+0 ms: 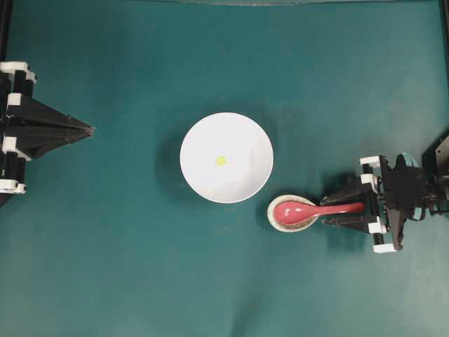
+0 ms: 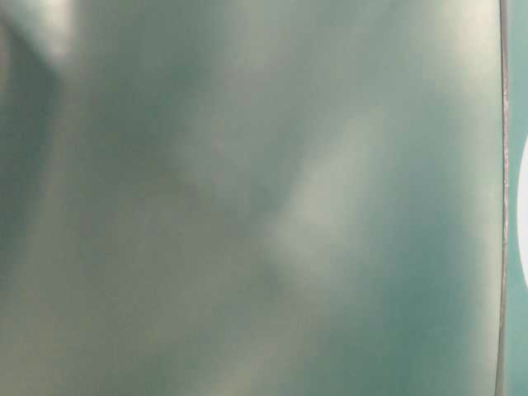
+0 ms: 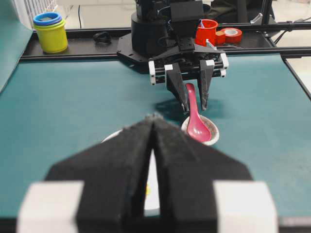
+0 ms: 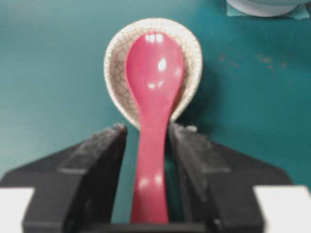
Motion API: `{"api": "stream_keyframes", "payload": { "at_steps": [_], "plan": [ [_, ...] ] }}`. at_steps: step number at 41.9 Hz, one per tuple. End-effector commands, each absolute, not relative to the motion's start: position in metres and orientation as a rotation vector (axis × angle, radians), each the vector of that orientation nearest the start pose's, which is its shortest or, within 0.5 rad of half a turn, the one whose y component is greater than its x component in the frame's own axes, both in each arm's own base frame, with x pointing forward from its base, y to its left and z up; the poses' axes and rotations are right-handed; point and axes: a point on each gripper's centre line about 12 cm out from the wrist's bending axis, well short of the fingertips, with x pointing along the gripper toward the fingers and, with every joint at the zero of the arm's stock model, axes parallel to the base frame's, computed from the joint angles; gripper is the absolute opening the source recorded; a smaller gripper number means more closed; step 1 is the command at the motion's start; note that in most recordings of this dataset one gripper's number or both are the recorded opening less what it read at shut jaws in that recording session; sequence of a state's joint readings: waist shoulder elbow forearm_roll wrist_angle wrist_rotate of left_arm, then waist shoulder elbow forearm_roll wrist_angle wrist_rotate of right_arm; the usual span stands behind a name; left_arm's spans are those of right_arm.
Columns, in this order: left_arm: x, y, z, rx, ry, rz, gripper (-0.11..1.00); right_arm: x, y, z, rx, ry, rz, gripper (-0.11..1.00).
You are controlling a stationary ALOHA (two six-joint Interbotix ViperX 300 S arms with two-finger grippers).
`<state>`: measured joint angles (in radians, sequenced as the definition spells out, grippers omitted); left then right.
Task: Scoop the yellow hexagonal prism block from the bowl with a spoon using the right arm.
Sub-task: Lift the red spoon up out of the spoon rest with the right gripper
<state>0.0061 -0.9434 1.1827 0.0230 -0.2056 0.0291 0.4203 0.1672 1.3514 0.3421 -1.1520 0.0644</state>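
Straddling the spoon (image 4: 153,121) handle, our right gripper (image 4: 148,133) has narrow fingers, not yet clamped; next, we judge, pinch, lift, reach the bowl (image 1: 203,175).

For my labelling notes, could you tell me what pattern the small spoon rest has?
A beige crackle pattern on the spoon rest, clearest in the right wrist view.

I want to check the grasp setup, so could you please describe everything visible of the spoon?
The spoon is glossy pink-red, plastic or ceramic by its look, with a deep oval scoop and a short straight handle. Its scoop lies in the speckled beige spoon rest, handle pointing toward the right end effector, whose fingers flank the handle with narrow gaps showing. It lies beside the white bowl.
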Motion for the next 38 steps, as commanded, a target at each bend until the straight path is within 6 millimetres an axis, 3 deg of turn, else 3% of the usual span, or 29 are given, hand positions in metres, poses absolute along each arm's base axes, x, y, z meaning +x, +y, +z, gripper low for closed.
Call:
{"api": "stream_keyframes", "payload": {
  "at_steps": [1,14,28,38],
  "plan": [
    [0.204,0.001,0.280,0.056,0.023,0.001,0.00,0.226,0.061,0.075,0.071,0.351,0.070,0.47],
    [0.204,0.001,0.280,0.054,0.022,0.001,0.00,0.227,0.062,0.076,0.074,0.345,0.069,0.25],
    [0.204,0.001,0.280,0.053,0.020,0.002,0.00,0.229,0.063,0.098,0.108,0.288,0.082,0.25],
    [0.204,0.001,0.282,0.053,0.005,0.001,0.00,0.232,0.065,0.127,0.123,0.259,0.103,0.25]
  ]
}}
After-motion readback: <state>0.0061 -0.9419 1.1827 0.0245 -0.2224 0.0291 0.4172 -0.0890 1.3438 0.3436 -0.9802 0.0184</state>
